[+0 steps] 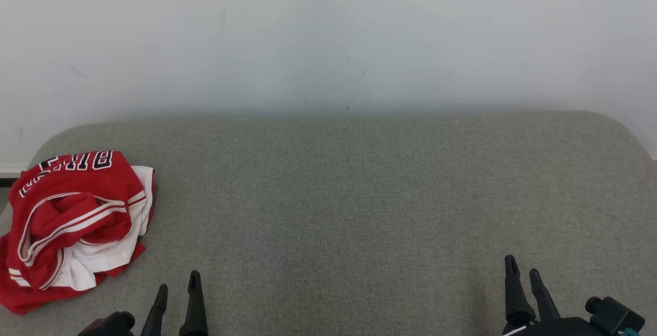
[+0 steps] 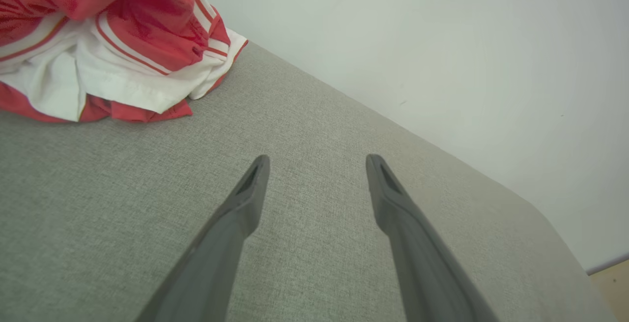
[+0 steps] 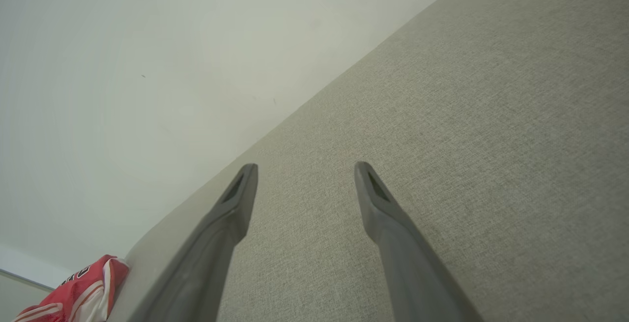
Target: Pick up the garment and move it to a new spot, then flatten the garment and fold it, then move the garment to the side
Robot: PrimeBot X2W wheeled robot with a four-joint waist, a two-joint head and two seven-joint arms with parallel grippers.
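Open grey cushion (image 1: 328, 197); crumpled garment (image 1: 72, 223) far left, wall (image 1: 328, 33) seemingly flush behind.

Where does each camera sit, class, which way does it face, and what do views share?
Head view: on the robot's head, facing forward and down over the grey padded surface to the wall; left gripper and right gripper, both open, at the bottom.
Left wrist view: on the left wrist, facing along the left gripper's fingers toward the crumpled red-and-white garment.
Right wrist view: on the right wrist, facing along the right gripper's fingers across the surface toward the wall.
Shared: all three show the garment, surface and wall.
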